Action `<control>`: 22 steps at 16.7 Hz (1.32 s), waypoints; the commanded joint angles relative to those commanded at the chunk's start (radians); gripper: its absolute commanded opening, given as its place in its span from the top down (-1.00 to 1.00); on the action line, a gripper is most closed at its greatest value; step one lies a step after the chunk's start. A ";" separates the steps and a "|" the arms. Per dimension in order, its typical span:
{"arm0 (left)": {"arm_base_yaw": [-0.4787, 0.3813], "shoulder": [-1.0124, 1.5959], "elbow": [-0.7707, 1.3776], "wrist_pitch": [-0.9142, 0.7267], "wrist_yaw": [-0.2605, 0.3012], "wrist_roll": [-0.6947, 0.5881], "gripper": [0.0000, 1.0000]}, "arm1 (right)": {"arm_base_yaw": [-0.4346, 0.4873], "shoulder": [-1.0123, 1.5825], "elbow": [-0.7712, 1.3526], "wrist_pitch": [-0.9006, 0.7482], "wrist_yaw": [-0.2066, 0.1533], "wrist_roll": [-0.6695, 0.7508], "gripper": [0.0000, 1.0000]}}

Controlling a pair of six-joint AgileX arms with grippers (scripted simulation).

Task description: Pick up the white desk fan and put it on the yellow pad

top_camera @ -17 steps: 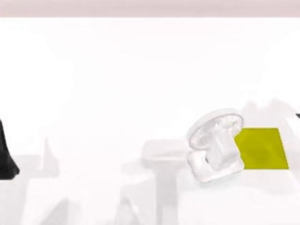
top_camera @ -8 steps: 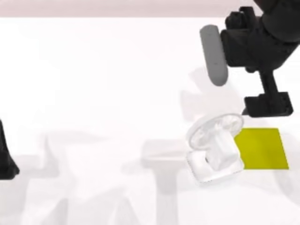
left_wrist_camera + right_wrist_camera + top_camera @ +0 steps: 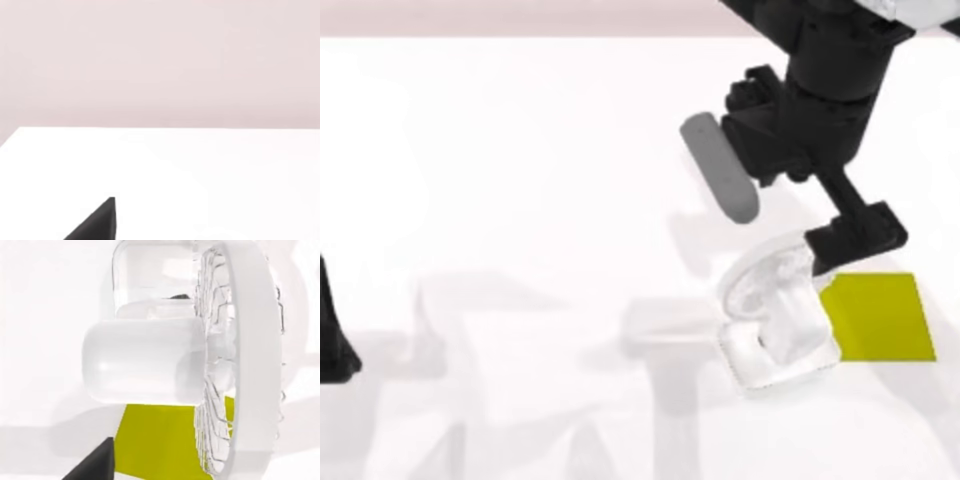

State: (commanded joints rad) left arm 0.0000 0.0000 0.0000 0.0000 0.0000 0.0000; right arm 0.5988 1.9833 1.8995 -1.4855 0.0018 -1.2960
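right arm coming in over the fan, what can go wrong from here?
1. The right claw hangs right over the grilled head of the white desk fan; closing on the thin rim could slip or tip the fan.
2. The fan's base sits beside the yellow pad, edges close together; a nudge during approach may shove it across the pad crookedly.
3. The glossy rounded neck may offer little grip.
The left arm is parked at the table's left edge.

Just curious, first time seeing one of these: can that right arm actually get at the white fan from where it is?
Probably yes: the right tool hangs just over the fan, with nothing between them.
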 joint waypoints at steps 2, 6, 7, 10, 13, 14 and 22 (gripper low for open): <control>0.000 0.000 0.000 0.000 0.000 0.000 -1.00 | 0.000 0.000 0.000 0.000 0.000 0.000 -1.00; 0.000 0.000 0.000 0.000 0.000 0.000 -1.00 | -0.001 -0.005 -0.044 0.042 0.000 -0.001 -1.00; 0.000 0.000 0.000 0.000 0.000 0.000 -1.00 | -0.001 -0.006 -0.074 0.069 0.000 0.000 -1.00; 0.000 0.000 0.000 0.000 0.000 0.000 -1.00 | 0.001 -0.010 -0.174 0.163 0.000 0.002 -1.00; 0.000 0.000 0.000 0.000 0.000 0.000 -1.00 | 0.002 -0.011 -0.214 0.203 0.000 0.002 -1.00; 0.000 0.000 0.000 0.000 0.000 0.000 -1.00 | 0.002 -0.011 -0.214 0.203 0.000 0.002 -1.00; 0.000 0.000 0.000 0.000 0.000 0.000 -1.00 | 0.002 -0.011 -0.214 0.203 0.000 0.002 -0.10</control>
State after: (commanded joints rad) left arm 0.0000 0.0000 0.0000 0.0000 0.0000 0.0000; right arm 0.6008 1.9722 1.6857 -1.2827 0.0017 -1.2942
